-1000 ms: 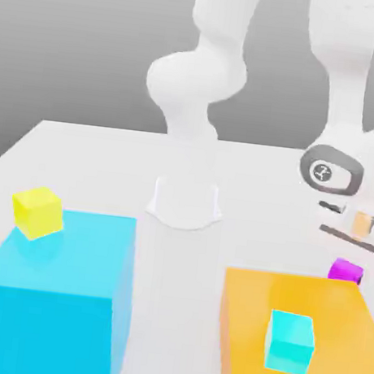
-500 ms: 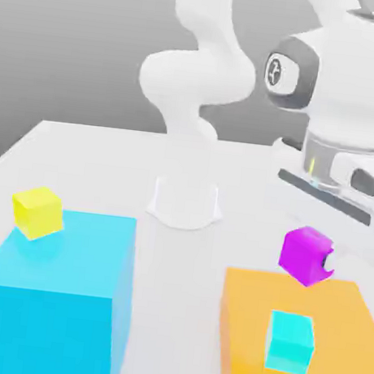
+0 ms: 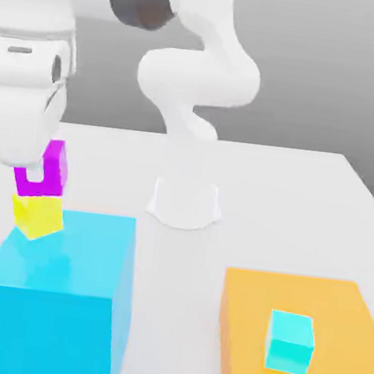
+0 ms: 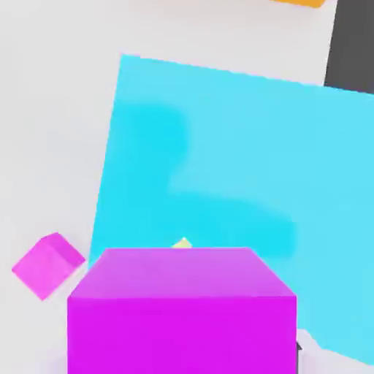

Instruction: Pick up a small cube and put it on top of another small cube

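Two sm. cubes stacked, exterior view: magenta cube (image 3: 54, 173) atop yellow cube (image 3: 38, 217), far corner of big cyan block (image 3: 60, 249), ext. view's left. Gripper (image 3: 41, 171) at magenta cube; can't tell if open or shut. Sm. cyan cube (image 3: 289, 343) on orange block (image 3: 248, 324), nr its front edge
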